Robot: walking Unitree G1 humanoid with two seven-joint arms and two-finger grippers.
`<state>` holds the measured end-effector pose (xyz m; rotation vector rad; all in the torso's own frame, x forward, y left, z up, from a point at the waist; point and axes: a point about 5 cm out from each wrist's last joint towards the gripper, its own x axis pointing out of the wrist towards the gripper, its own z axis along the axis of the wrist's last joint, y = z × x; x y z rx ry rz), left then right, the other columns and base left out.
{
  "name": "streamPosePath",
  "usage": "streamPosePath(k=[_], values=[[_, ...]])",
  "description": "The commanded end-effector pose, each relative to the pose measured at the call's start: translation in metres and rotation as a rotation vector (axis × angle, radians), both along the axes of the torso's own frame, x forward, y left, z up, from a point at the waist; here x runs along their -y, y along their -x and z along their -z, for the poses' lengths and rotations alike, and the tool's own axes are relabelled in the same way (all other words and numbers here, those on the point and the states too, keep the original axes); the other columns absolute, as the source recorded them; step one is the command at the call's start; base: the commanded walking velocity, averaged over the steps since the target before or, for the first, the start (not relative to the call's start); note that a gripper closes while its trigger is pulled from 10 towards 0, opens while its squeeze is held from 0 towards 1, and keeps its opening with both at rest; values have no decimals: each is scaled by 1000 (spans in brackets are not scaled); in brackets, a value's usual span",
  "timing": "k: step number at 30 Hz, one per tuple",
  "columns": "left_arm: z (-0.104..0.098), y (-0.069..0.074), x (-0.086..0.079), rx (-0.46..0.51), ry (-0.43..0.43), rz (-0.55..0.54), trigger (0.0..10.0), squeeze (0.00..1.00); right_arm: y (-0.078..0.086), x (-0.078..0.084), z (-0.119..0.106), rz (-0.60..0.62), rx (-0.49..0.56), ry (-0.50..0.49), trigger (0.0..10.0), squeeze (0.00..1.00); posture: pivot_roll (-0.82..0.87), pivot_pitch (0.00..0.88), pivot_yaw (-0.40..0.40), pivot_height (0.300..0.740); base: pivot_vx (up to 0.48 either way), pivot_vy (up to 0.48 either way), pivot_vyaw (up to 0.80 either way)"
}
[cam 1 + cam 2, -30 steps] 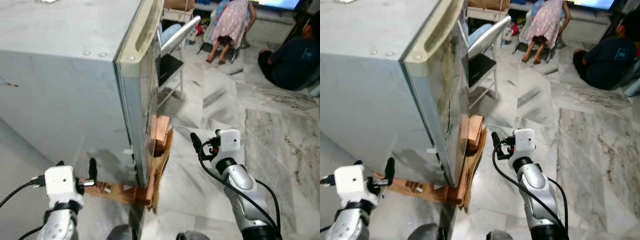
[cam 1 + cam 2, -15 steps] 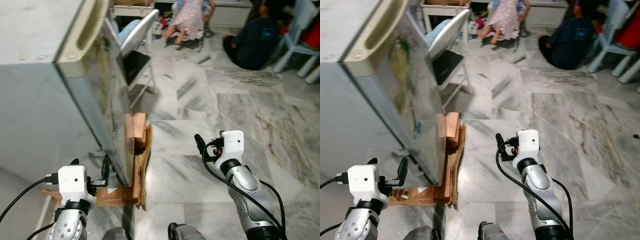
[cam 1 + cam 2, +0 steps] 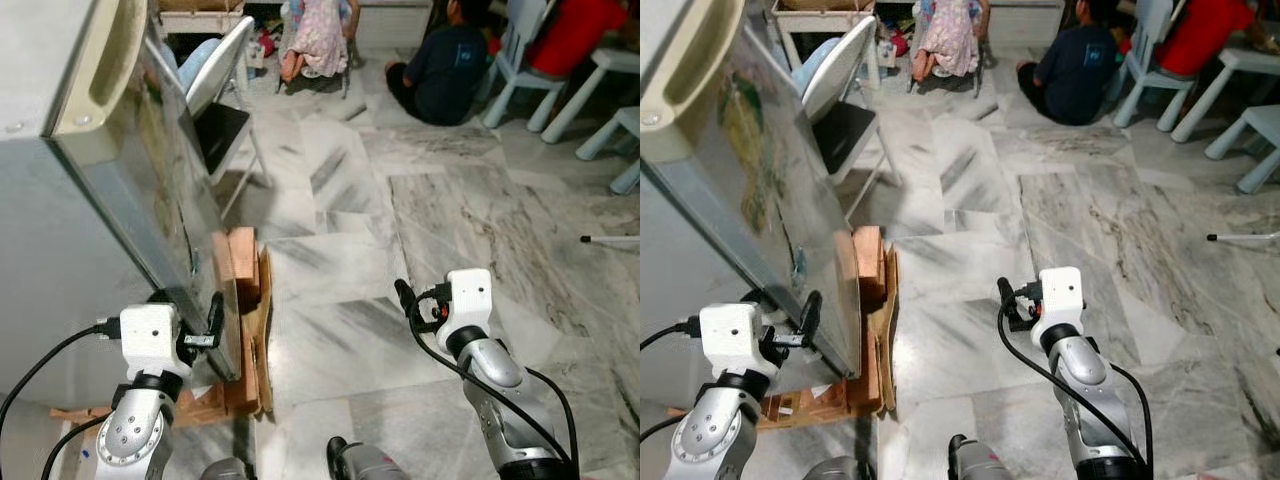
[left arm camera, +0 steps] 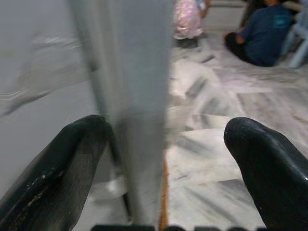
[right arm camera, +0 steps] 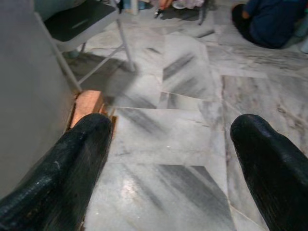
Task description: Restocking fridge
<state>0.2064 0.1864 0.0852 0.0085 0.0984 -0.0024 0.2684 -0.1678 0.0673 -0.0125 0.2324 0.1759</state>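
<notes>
On the left, the tall grey metal fridge point(image 3: 60, 210) is standing with its door shut, its pale recessed handle point(image 3: 105, 60) running along the top corner and its base resting on brown wooden blocks and cardboard point(image 3: 245, 330). The left gripper point(image 3: 190, 322) is hovering low at the door's front corner; in the left wrist view its black fingers point(image 4: 53, 168) are spread wide, one on each side of the door's edge point(image 4: 139, 120), not yet pressing on it. Beyond the fridge a white folding chair point(image 3: 225, 75) is standing on the grey-veined marble floor point(image 3: 450, 220). To the right, the right gripper point(image 3: 415, 305) is hanging over bare floor, well apart from the fridge, its fingers point(image 5: 72, 159) also spread and holding nothing. Further back, people point(image 3: 450, 60) are sitting on the floor and on pale blue plastic chairs point(image 3: 520, 70).

The step in hand looks like getting the door open before any restocking. Next, the left gripper probably needs to close on the door edge, or move up to the handle, and pull outward.
</notes>
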Motion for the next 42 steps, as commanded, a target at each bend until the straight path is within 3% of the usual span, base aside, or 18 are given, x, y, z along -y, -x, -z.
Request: streamPosePath(k=[1,9,12,18,23,30,36,42], values=[[1,-3,-1,-13,5,1,10000,0,2,2,-1,3,-4,1,10000,0,-6,126,-15,740,0,0,0],[-1,-12,-5,-7,16,-10,10000,0,2,3,0,0,-17,6,10000,0,-8,129,-17,740,0,0,0],[-2,-15,-1,-6,36,32,10000,0,6,9,9,-16,-73,79,10000,0,-6,129,-18,740,0,0,0],[-3,-19,8,-8,31,87,10000,0,10,21,21,18,-155,98,10000,0,-11,127,-17,740,0,0,0],[-1,-16,8,-15,33,90,10000,0,10,22,20,15,-156,101,10000,0,-13,126,-18,740,0,0,0],[8,0,5,-55,25,60,10000,0,9,18,22,6,-163,102,10000,0,-3,124,-18,740,0,0,0],[8,1,8,-54,11,69,10000,0,8,15,22,-2,-164,101,10000,0,-1,123,-20,740,0,0,0],[7,0,9,-50,20,75,10000,0,9,16,21,1,-162,99,10000,0,-9,122,-19,740,0,-426,0]])
